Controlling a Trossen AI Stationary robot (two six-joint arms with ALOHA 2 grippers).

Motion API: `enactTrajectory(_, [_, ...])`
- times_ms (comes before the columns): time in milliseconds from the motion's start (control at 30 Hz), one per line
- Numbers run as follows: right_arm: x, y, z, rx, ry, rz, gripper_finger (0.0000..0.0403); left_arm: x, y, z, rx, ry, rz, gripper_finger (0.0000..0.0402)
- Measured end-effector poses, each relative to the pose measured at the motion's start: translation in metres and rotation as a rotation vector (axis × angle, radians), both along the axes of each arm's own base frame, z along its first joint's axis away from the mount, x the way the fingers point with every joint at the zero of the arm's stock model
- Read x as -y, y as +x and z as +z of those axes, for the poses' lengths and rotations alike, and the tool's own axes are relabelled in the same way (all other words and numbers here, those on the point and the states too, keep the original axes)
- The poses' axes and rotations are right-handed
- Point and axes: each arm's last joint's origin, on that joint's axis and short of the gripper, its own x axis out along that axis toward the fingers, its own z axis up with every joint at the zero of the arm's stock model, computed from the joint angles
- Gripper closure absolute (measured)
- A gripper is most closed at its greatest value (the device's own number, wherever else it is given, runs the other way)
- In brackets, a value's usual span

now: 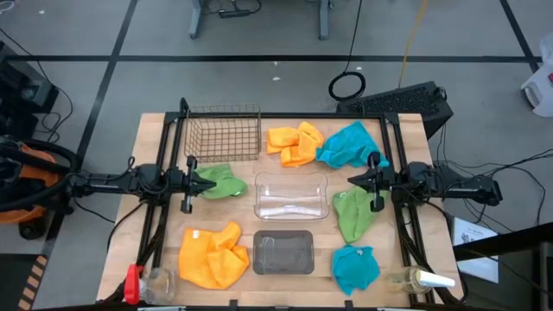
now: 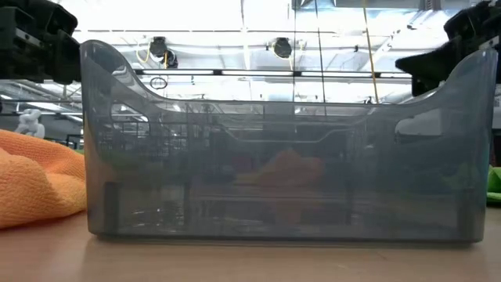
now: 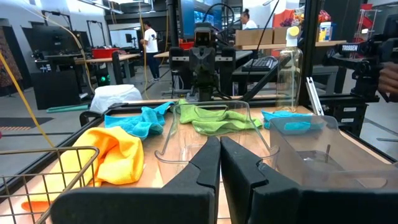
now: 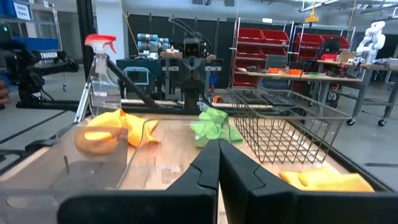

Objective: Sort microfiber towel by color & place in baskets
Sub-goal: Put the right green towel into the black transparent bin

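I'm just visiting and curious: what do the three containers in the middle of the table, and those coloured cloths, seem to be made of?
The brown wire-mesh basket looks like thin metal wire: open grid, see-through. The clear rectangular tray seems glossy transparent plastic, since the wood shows through it. The grey rectangular tray looks like smoky, translucent plastic. The orange-yellow cloth and its neighbours appear soft, matte, fuzzy fabric, probably microfiber, given their crumpled folds.
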Motion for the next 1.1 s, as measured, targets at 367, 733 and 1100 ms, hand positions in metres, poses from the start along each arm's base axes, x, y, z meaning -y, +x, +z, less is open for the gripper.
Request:
enactTrajectory(367, [0.001, -0.005, 0.066, -0.076, 0.089, -0.053, 0.0403, 0.000, 0.000, 0.000, 0.000, 0.000, 0.000, 0.0381])
enactTrajectory(733, [0.001, -0.003, 0.149, -0.090, 0.079, -0.051, 0.0403, 0.000, 0.000, 0.000, 0.000, -0.001, 0.011, 0.0381])
enactTrajectory(1100, [0.002, 0.014, 0.191, -0.092, 0.050, -0.049, 0.0403, -0.001, 0.000, 0.000, 0.001, -0.001, 0.028, 0.0381])
